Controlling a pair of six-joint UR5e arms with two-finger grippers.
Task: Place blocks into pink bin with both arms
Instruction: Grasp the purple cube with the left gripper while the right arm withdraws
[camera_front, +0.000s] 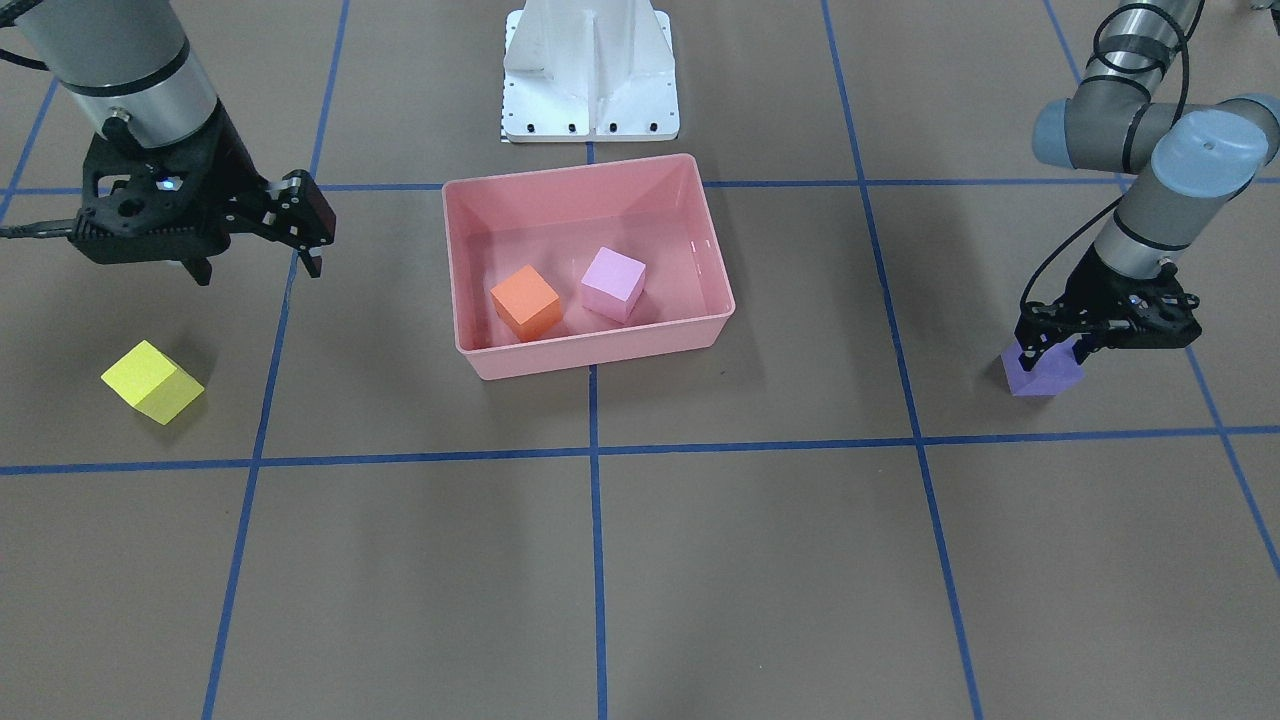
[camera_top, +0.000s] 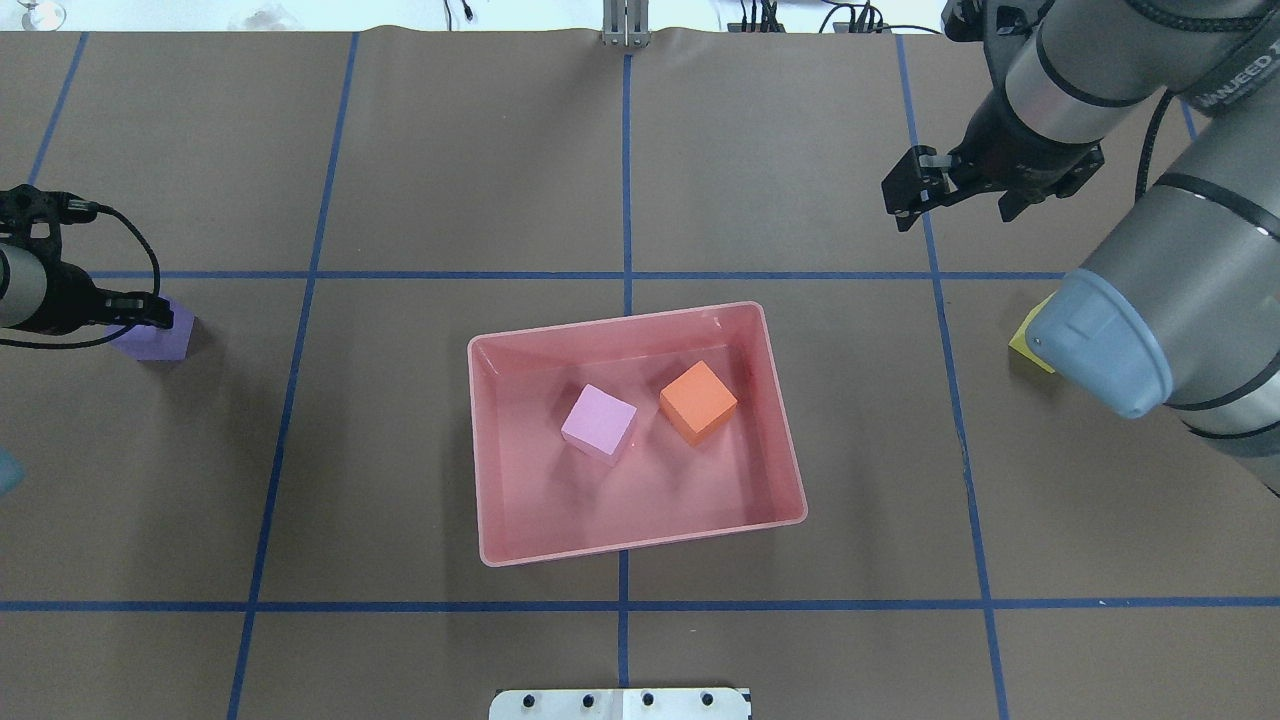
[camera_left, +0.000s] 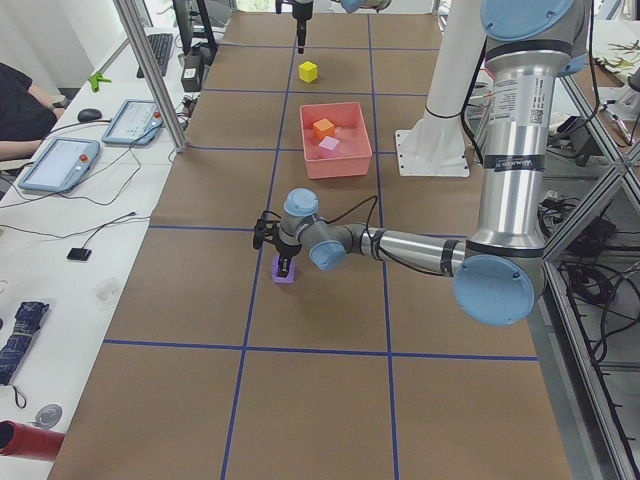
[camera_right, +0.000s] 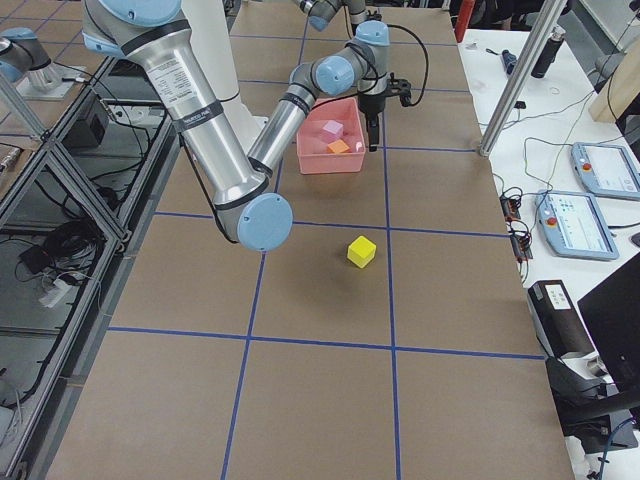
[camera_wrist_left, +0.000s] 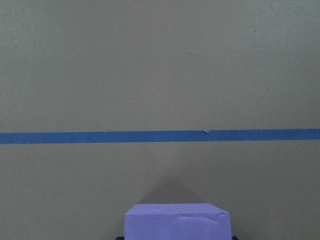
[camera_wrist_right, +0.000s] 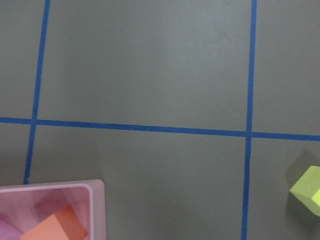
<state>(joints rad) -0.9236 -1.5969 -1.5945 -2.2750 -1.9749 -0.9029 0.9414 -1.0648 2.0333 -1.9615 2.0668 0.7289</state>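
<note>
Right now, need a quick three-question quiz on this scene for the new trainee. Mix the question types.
1. How many blocks lie inside the pink bin? A one, B two, C four.
2. True or false: the yellow block rests on the table, outside the bin.
3. Fill in: the left gripper is down at the ___ block.

Key: 1 B, the orange block and the lilac block. 2 true. 3 purple block.
</note>
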